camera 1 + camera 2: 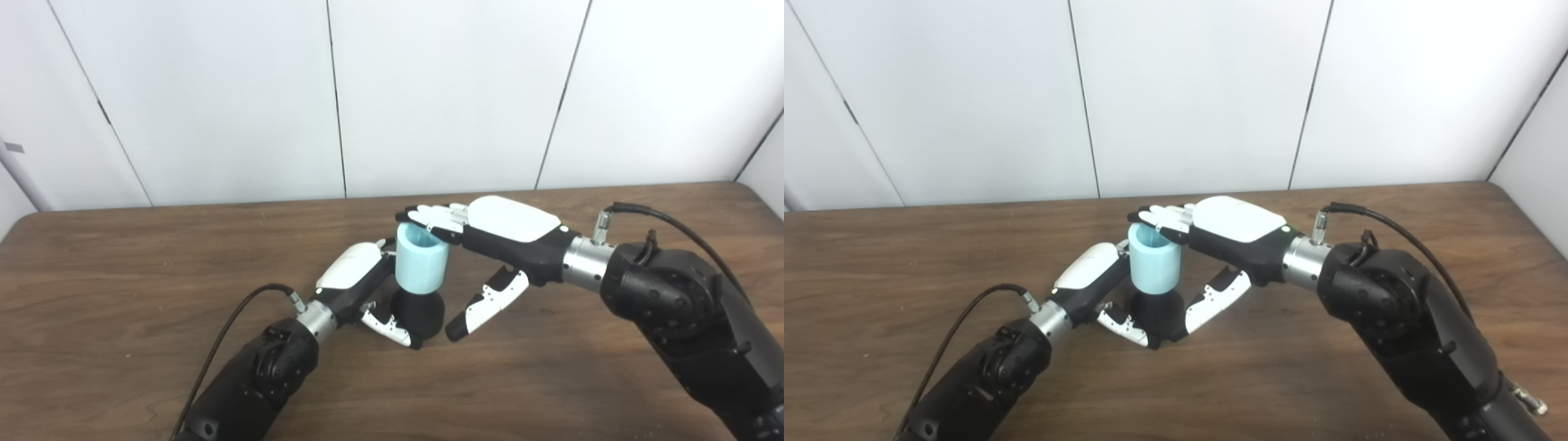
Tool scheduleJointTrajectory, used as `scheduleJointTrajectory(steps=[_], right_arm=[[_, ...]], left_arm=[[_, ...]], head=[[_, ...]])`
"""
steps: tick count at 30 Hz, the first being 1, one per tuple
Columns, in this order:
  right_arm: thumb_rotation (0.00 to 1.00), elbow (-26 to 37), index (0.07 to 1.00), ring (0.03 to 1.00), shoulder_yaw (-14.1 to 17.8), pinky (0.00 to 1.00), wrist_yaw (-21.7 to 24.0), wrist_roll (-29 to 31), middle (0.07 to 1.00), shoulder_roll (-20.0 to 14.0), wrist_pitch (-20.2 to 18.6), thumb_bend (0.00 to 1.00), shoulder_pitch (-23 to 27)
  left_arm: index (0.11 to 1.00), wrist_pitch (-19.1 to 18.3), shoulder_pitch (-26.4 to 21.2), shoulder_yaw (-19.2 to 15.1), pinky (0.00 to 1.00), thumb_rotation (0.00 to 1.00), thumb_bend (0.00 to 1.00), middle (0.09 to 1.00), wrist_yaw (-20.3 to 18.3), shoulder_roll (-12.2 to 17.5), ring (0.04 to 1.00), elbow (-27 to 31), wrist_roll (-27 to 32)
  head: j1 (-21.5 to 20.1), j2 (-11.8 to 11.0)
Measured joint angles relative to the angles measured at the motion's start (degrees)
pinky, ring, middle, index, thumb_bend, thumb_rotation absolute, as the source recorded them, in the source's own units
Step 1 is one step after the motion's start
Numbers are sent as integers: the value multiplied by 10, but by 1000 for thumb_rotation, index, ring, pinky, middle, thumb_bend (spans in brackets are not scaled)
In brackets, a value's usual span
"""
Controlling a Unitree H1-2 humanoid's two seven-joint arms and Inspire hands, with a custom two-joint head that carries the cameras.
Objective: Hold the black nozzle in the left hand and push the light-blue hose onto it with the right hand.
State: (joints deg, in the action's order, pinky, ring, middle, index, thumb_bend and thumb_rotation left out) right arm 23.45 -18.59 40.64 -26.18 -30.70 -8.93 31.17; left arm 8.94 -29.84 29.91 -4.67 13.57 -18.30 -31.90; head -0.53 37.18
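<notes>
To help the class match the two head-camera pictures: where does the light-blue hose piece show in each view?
Left eye view: the hose stands upright just right of centre, on the black nozzle.
Right eye view: the hose sits just left of centre.
Shared landmark: the right hand lies flat across its top.

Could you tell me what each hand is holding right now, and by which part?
The left hand grips the black nozzle around its rounded base. The right hand is open, its fingers lying flat over the top rim of the light-blue hose, not gripping it.
</notes>
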Motion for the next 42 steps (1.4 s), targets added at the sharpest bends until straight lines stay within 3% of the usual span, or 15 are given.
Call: scheduleJointTrajectory(steps=[9, 16, 29, 42], right_arm=[[778, 1, 1000, 1000, -8, 1000, -5, -12, 1000, 0, 5, 813, 0], [823, -8, 1000, 1000, -25, 1000, -18, -48, 1000, -8, 42, 830, 1], [831, 6, 1000, 1000, -44, 1000, -1, -61, 1000, -26, 8, 836, 19], [770, 5, 985, 1000, -29, 1000, -14, -38, 1000, -22, 18, 795, 6]], left_arm=[[500, -1, 0, 0, 1000, 0, 525, 445, -2, 0, 583, 1, 0], [500, -6, 0, 0, 1000, 0, 525, 443, -4, 0, 584, 3, 0], [501, -10, 0, 1, 1000, 0, 525, 439, -4, 0, 584, 6, -2], [501, -10, 0, 1, 1000, 0, 525, 440, -6, -1, 585, 6, -2]], head=[[-1, 1], [1, 4], [-2, 8], [-1, 7]])
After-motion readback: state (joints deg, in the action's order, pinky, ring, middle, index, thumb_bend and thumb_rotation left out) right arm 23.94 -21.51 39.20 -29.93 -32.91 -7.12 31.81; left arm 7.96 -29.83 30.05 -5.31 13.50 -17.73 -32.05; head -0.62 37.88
